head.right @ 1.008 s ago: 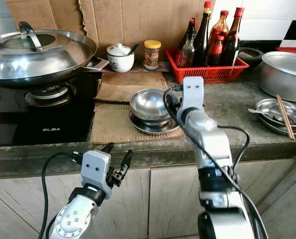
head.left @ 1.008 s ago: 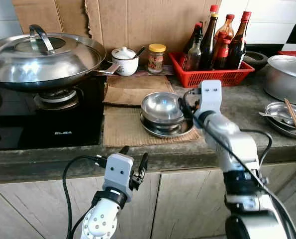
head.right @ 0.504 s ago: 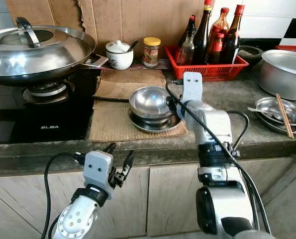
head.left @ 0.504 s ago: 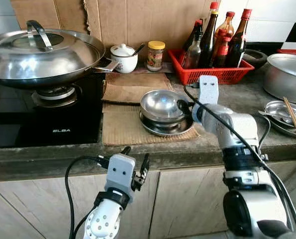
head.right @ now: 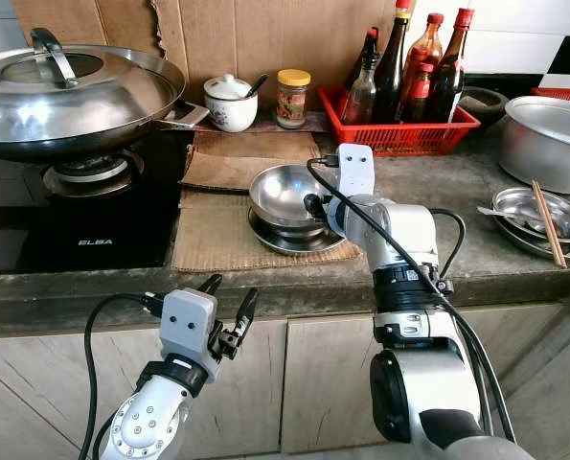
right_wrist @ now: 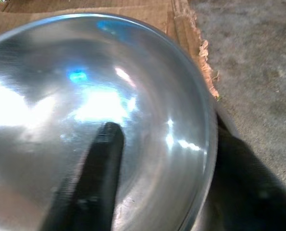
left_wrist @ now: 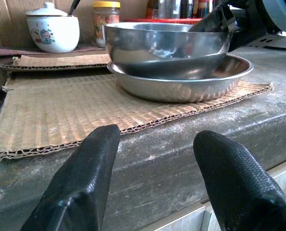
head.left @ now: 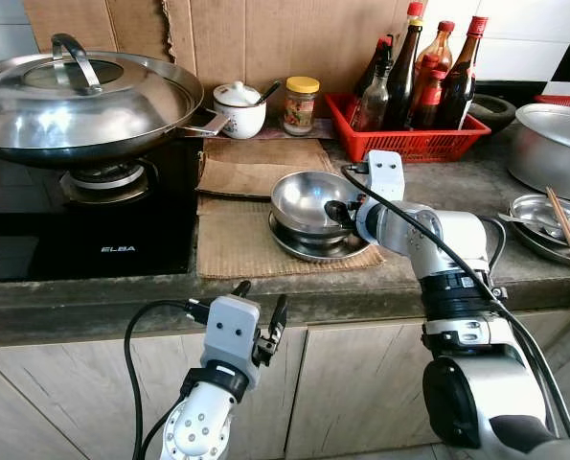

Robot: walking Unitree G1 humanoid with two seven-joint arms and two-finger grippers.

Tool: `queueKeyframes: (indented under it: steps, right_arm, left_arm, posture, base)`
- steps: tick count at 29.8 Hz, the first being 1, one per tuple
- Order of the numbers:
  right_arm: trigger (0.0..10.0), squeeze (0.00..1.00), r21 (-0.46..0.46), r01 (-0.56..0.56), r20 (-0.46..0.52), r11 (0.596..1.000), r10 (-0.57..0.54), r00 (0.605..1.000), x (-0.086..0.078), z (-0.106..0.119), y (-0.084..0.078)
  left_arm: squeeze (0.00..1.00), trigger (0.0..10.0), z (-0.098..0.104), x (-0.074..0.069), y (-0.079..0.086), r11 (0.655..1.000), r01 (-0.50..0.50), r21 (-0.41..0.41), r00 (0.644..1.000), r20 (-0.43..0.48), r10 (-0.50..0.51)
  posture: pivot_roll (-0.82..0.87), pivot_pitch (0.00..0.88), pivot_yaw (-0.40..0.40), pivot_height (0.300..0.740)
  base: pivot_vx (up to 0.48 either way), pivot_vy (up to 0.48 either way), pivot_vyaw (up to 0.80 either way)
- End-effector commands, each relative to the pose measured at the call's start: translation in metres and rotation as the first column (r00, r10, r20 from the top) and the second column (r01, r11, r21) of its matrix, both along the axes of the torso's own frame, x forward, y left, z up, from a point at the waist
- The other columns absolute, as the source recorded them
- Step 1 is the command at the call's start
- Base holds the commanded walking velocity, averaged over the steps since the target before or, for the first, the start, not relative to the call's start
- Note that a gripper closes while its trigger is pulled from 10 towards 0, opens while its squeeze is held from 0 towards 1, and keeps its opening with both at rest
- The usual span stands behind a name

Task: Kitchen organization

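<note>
Counter: we face a kitchen counter (head.left: 438,206); steel bowl (head.left: 308,198) on cardboard near its front edge.
Right wrist: right gripper (right_wrist: 157,178) straddles the bowl's rim, not yet clamped.
Left wrist: left gripper (left_wrist: 152,168) spread, idle.
Advice: we'd pinch the rim firmly, lift straight.

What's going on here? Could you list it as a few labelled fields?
setting: kitchen counter beside a stove
right claw: straddling the steel bowl's rim, one finger inside, one outside
bowl rests on: a steel plate on cardboard
left claw: open, hanging below the counter edge
nearby: lidded wok, red basket of bottles
</note>
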State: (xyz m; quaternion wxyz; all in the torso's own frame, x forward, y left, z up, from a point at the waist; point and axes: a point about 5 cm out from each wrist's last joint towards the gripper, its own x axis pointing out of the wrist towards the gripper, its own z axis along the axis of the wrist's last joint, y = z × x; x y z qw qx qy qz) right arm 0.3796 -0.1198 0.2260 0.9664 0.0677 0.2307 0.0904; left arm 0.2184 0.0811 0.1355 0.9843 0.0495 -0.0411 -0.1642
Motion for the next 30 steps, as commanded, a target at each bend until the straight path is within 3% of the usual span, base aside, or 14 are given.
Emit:
queueKeyframes:
  steps: [1,8,19,23,25,27,30]
  right_arm:
    - [0.0,0.0,0.005,-0.024,-0.032,1.0,0.024,0.999,0.0,0.0,0.006]
    - [0.0,0.0,0.048,-0.002,-0.063,0.999,0.005,0.998,0.0,-0.005,0.005]
    - [0.0,0.0,0.099,0.038,-0.072,0.994,-0.031,0.997,0.001,-0.01,0.003]
    - [0.0,0.0,0.243,0.129,0.023,0.961,-0.138,0.99,0.004,-0.001,-0.004]
    - [0.0,0.0,0.361,0.161,0.085,0.918,-0.205,0.975,0.004,0.008,-0.007]
    - [0.0,0.0,0.444,0.192,0.161,0.875,-0.289,0.944,-0.001,0.015,-0.015]
    - [0.0,0.0,0.475,0.24,0.259,0.847,-0.395,0.881,-0.014,0.019,-0.026]
  left_arm:
    - [0.0,10.0,0.005,0.0,-0.003,1.0,0.004,-0.01,1.0,0.021,-0.004]
    - [0.0,10.0,0.021,-0.005,-0.012,0.99,0.09,-0.113,0.992,0.094,-0.079]
    - [0.0,10.0,0.021,-0.005,-0.013,0.989,0.101,-0.104,0.991,0.099,-0.091]
    - [0.0,10.0,0.021,-0.005,-0.013,0.99,0.1,-0.104,0.991,0.095,-0.09]
    - [0.0,10.0,0.02,-0.005,-0.013,0.99,0.099,-0.102,0.992,0.094,-0.09]
    - [0.0,10.0,0.02,-0.005,-0.012,0.99,0.096,-0.1,0.992,0.092,-0.087]
    - [0.0,10.0,0.019,-0.005,-0.012,0.991,0.097,-0.098,0.992,0.09,-0.088]
  posture:
    - [0.05,0.004,-0.097,0.74]
    - [0.06,0.003,-0.094,0.74]
    - [0.06,0.003,-0.095,0.74]
    - [0.06,0.0,-0.098,0.74]
    - [0.06,0.0,-0.098,0.74]
    - [0.06,0.0,-0.095,0.74]
    - [0.06,0.0,-0.09,0.74]
  base:
    - [0.0,0.0,0.0]
    - [0.0,0.0,0.0]
    - [0.0,0.0,0.0]
    - [0.0,0.0,0.0]
    - [0.0,0.0,0.0]
    - [0.0,0.0,0.0]
    - [0.0,0.0,0.0]
